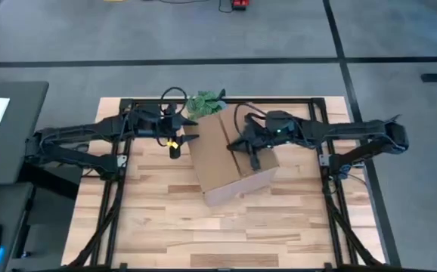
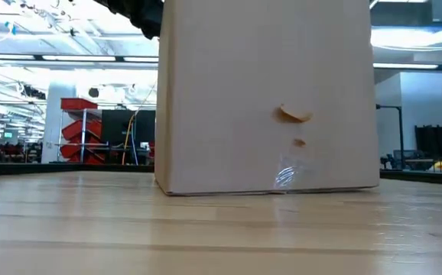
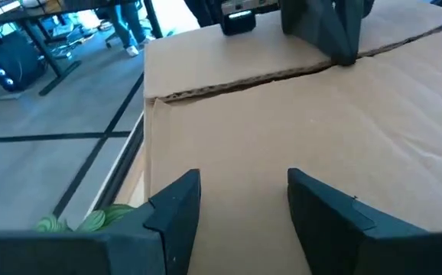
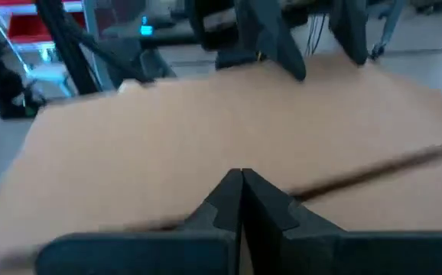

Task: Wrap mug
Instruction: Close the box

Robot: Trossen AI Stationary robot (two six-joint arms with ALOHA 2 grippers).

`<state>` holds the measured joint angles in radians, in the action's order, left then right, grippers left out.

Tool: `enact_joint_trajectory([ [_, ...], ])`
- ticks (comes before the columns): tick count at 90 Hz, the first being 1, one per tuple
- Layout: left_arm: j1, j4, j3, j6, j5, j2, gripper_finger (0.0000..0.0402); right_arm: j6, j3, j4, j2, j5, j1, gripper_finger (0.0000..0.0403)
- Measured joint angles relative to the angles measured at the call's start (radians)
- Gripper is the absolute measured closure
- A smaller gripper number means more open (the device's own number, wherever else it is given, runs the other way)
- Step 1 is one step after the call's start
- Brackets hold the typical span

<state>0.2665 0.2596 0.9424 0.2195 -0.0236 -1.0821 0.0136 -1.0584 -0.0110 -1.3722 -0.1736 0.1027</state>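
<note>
A large cardboard box stands on the wooden table, filling the low view as the box. The mug shows in no view. My left gripper is open, at the box's left top edge, its fingers spread above the top flap. My right gripper is shut over the middle of the box's top. The left wrist view shows it farther off as the right gripper. A green leafy bunch lies on the table behind the box's far corner. My right gripper has its shut fingertips down on the box's top, at the seam between the two flaps. The fingers come from above, slanting in from the table's right. The box stands with its bottom on the table.
The box takes up the middle of the table, and bare wood lies near and left of it. The leafy bunch also shows as green leaves beside the box. A scrap of clear tape sticks to the box's near face.
</note>
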Motion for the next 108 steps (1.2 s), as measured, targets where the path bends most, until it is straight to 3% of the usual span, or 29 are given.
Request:
enact_joint_trajectory([
  [28, 0.003, -0.013, -0.001, -0.020, -0.019, 0.003, 0.0228, -0.009, -0.004, -0.061, -0.096, -0.010, 0.038, 0.0403],
  [47, -0.012, -0.021, -0.005, -0.220, -0.022, 0.091, 0.0228, 0.012, -0.003, -0.057, -0.097, -0.015, 0.047, 0.0403],
  [68, -0.042, 0.222, -0.004, -0.363, -0.019, 0.233, 0.0228, 0.046, -0.003, -0.042, -0.098, -0.007, 0.036, 0.0403],
  [79, -0.075, 0.276, -0.061, -0.393, 0.081, 0.263, 0.0228, 0.051, -0.003, -0.042, -0.099, 0.006, 0.015, 0.0403],
  [89, -0.108, 0.160, -0.177, -0.426, 0.186, 0.256, 0.0228, 0.058, -0.003, -0.042, -0.099, 0.044, -0.011, 0.0403],
  [108, -0.118, -0.176, -0.317, -0.436, 0.194, 0.190, 0.0228, 0.123, -0.003, -0.028, -0.097, 0.101, -0.053, 0.0403],
])
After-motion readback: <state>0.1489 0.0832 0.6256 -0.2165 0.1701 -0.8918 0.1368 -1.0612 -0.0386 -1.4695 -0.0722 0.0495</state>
